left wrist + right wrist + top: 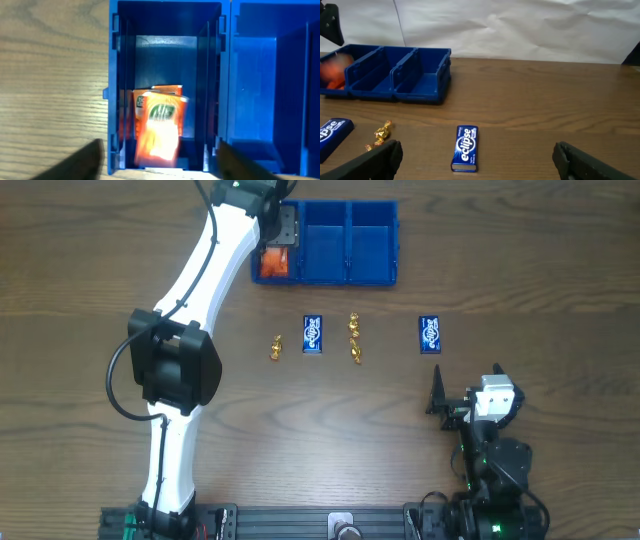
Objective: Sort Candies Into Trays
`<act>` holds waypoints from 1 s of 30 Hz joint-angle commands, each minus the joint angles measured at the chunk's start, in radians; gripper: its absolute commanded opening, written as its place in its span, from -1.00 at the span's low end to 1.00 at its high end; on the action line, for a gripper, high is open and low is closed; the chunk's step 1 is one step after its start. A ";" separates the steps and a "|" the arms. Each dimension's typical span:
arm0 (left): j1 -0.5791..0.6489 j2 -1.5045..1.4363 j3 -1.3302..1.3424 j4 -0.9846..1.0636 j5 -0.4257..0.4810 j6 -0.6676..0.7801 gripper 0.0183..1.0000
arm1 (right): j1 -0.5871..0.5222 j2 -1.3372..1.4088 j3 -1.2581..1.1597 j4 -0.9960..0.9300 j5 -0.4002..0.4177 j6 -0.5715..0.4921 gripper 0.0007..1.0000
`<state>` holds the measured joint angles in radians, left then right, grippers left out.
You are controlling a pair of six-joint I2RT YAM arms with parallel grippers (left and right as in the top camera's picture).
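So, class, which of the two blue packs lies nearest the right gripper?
The lone blue pack right of the gold candies; the other pack sits between candies, farther from the right gripper.

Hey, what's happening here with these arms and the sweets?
Two robot arms are sorting candies into a blue tray. The left gripper hangs open over the tray's left compartment, where orange packs lie. The right gripper rests open near its base, holding nothing. Two blue packs and a few gold-wrapped candies wait on the table; the tray's other two compartments look empty.
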<state>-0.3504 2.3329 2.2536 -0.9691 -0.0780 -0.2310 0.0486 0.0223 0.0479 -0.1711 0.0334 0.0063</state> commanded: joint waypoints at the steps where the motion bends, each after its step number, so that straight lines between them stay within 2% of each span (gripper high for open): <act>1: 0.010 0.003 0.000 -0.002 0.019 -0.001 1.00 | -0.004 -0.001 0.008 -0.019 0.010 -0.011 1.00; 9: 0.009 -0.114 -0.001 -0.001 0.027 -0.074 1.00 | -0.004 -0.001 0.008 -0.019 0.010 -0.011 1.00; 13: 0.014 -0.297 -0.105 0.095 0.024 -0.071 1.00 | -0.004 -0.001 0.008 -0.019 0.010 -0.011 1.00; 19: 0.092 -0.753 -0.584 0.407 0.024 -0.027 1.00 | -0.004 -0.001 0.008 -0.019 0.010 -0.011 1.00; 26: 0.212 -1.229 -1.027 0.551 0.019 0.156 1.00 | -0.004 -0.001 0.008 -0.019 0.010 -0.011 1.00; 30: 0.229 -1.455 -1.258 0.649 0.027 0.258 1.00 | -0.004 -0.001 0.008 -0.019 0.010 -0.011 1.00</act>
<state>-0.1352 1.0279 1.1805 -0.3851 -0.0574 -0.1173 0.0490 0.0223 0.0502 -0.1745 0.0349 0.0063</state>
